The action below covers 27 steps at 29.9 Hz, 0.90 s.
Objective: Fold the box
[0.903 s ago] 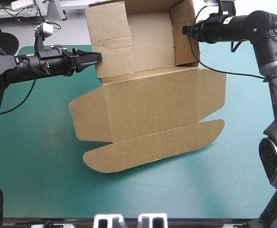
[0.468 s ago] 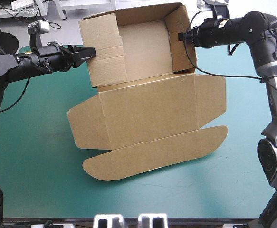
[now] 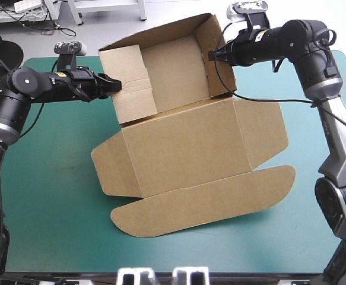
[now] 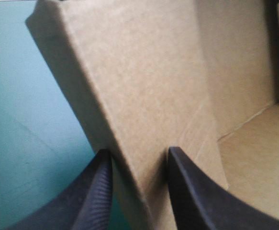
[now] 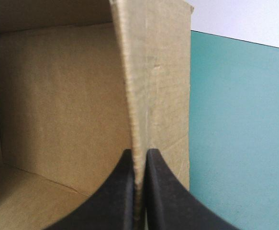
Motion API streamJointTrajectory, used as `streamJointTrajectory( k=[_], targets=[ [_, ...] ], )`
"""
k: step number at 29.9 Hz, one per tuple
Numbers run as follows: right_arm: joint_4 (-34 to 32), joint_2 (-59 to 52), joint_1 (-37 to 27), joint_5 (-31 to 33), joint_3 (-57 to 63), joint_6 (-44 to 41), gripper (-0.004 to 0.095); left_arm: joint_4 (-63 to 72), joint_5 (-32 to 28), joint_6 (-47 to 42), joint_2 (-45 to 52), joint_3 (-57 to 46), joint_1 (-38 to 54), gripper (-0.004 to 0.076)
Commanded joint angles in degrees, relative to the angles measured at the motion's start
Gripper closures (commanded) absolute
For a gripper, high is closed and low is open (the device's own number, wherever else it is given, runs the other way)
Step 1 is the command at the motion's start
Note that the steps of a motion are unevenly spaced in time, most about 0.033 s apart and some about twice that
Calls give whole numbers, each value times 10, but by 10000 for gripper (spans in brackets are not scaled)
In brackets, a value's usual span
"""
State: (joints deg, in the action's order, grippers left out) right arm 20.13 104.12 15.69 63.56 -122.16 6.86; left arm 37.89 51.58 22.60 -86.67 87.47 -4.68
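Both arms stretch in from the sides toward the table's far half: the left gripper (image 3: 114, 85) is closing around the box's left wall, the right gripper (image 3: 211, 55) nips the right wall, fingers all but closed on board. One box, two grippers at it, tray end tilted up, lid flat on the teal-green cover (image 3: 42, 178)

Left gripper (image 4: 139, 152) is closing around wall of box (image 4: 144, 86): two black fingers (image 4: 94, 196) closing in on brown board from both sides, wall passing between them, looking thick like doubled sheet. Wall's corner is pointing away ahead of gripper. On outer side of wall, teal-green cover (image 4: 29, 120) is spreading out. On inner side, inside of box is showing: floor panel lying beside fingers, farther wall standing behind it, crease running where they are meeting.
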Motion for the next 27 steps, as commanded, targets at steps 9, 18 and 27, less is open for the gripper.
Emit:
streamJointTrajectory(
  k=[9,18,27],
  targets=[
    [86,-33,7,-17,-21,-34,916,-3,-55,-94,6,14,-20,593],
    [34,-33,7,72,-21,-88,917,31,-43,-117,5,57,-33,733],
    [26,-33,19,81,3,-132,916,-156,36,-250,-23,131,-111,733]
  ],
)
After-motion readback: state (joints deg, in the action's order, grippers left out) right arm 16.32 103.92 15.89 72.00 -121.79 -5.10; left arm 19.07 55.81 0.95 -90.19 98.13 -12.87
